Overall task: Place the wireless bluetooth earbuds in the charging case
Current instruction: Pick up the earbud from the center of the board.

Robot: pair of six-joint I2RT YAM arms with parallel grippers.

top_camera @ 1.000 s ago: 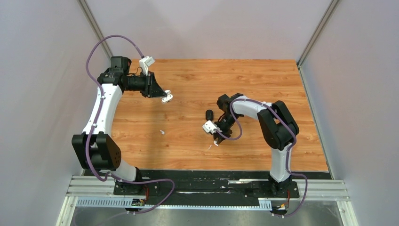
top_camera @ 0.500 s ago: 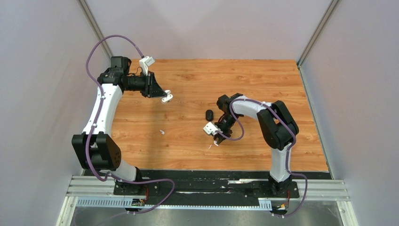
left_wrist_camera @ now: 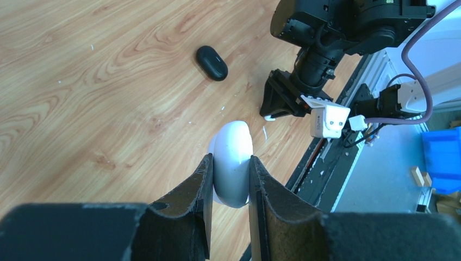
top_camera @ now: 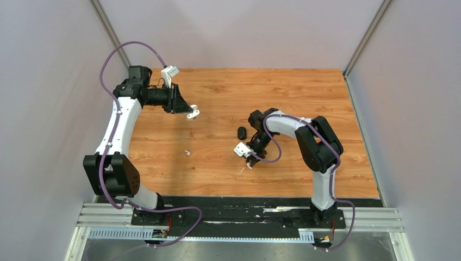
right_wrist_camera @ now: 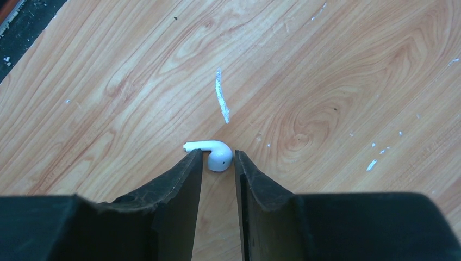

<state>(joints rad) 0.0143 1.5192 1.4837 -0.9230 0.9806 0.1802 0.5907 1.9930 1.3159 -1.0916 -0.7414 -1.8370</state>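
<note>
My left gripper [left_wrist_camera: 229, 168] is shut on a white charging case [left_wrist_camera: 232, 138] and holds it above the back left of the table [top_camera: 193, 113]. My right gripper [right_wrist_camera: 218, 156] is low over the wood near the middle [top_camera: 250, 162], jaws narrowly apart. A white earbud [right_wrist_camera: 215, 153] lies on the table between its fingertips; its stem points left past the left finger, and a thin gap shows at the right finger. A second white earbud [top_camera: 187, 153] lies alone at centre left. No black earbuds show.
A closed black case [top_camera: 242, 132] lies on the wood just behind my right gripper and also shows in the left wrist view [left_wrist_camera: 212, 63]. A white scratch [right_wrist_camera: 222, 103] marks the wood beyond the earbud. Grey walls stand left and right.
My right gripper has shifted slightly left toward the earbud. The left arm has not moved.
</note>
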